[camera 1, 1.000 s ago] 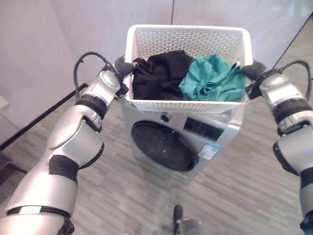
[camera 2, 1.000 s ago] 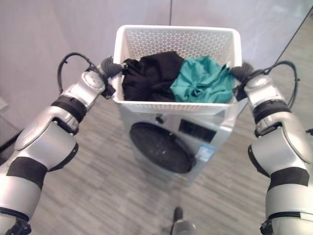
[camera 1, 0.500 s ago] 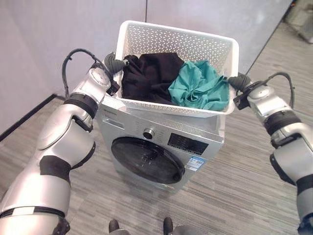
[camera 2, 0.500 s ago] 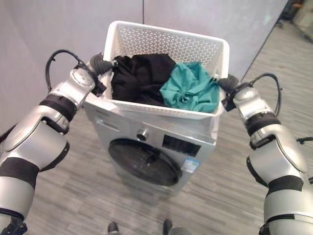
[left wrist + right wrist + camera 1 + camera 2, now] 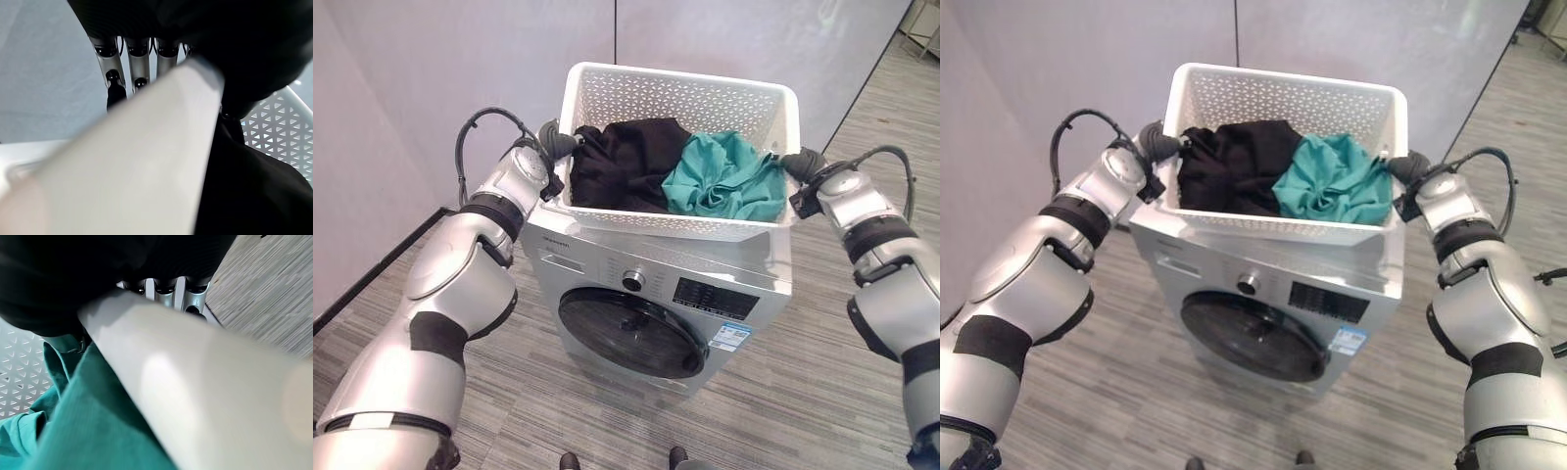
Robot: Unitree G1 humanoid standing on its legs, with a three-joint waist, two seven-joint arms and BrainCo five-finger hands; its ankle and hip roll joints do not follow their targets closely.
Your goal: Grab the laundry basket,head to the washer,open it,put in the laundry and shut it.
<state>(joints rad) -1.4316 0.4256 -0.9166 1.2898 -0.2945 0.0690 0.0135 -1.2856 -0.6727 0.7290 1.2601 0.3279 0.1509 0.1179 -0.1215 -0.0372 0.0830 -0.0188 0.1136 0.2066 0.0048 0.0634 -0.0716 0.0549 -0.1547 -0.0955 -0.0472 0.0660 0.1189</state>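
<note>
A white perforated laundry basket hangs tipped toward me right over the top of the silver washer; I cannot tell if it rests on it. In it lie a black garment on the left and a teal garment on the right. My left hand is shut on the basket's left rim, its fingers curled under the edge. My right hand is shut on the right rim, with its fingers hooked under it. The washer's round dark door is closed.
Grey partition walls stand close behind the washer and along the left. A knob and a dark control panel sit above the door. Wood-grain floor lies open to the right and in front.
The whole view has shifted as I came closer: the washer's top now lies directly under the basket. Both hands keep the same hold on the rims.
</note>
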